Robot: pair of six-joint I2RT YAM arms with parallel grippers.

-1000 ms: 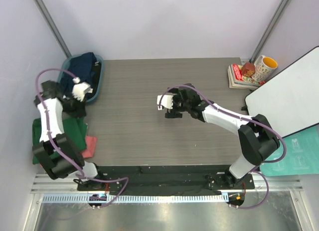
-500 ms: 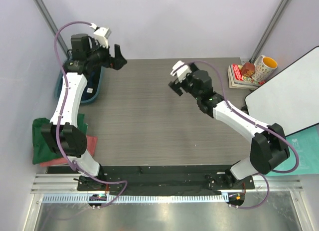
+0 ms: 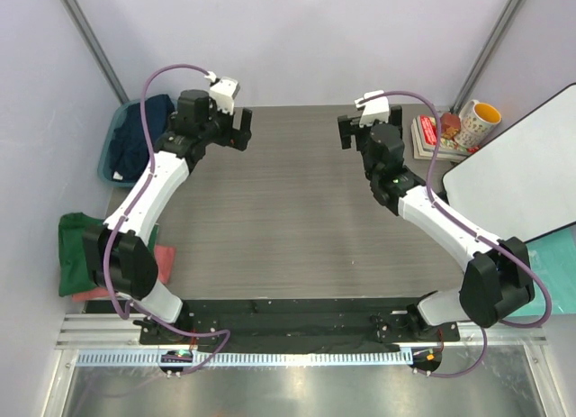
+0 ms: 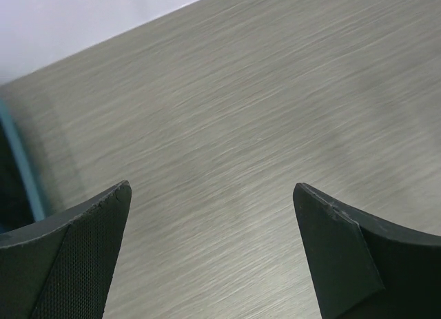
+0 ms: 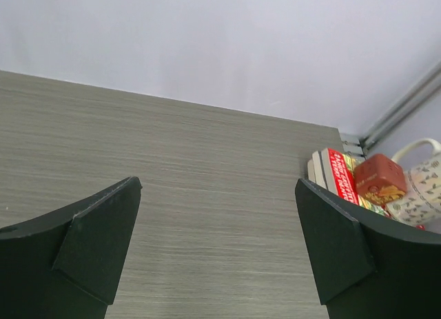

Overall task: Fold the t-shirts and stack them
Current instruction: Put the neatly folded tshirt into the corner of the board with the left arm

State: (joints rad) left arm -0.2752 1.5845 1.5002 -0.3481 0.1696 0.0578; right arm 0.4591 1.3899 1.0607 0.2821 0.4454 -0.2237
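Folded green t-shirt (image 3: 74,255), wood-grain table (image 3: 288,228)

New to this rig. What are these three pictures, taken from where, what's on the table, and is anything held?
Two white robot arms are bolted at the near edge of the table. One picture looks down from above; the other two come from cameras on each wrist. The left claw and right claw are open, holding nothing. A navy t-shirt lies in a teal tub; a green t-shirt lies on a pink t-shirt at the left edge. Books and a mug sit far right.
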